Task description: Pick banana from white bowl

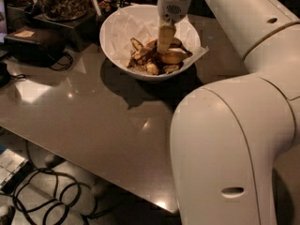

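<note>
The white bowl stands at the far middle of the grey table, lined with crinkled white paper that sticks out past the rim. It holds a heap of brownish peel scraps and a short plump yellow piece. A dark curved strip at the heap's right looks like part of the banana; the rest of it is hidden. My gripper reaches straight down from above into the bowl, its tip among the pieces just left of the dark strip.
My large white arm fills the right side of the view. A black case with a cable lies at the far left. A glass jar of nuts stands behind it. Cables lie on the floor below the table's edge.
</note>
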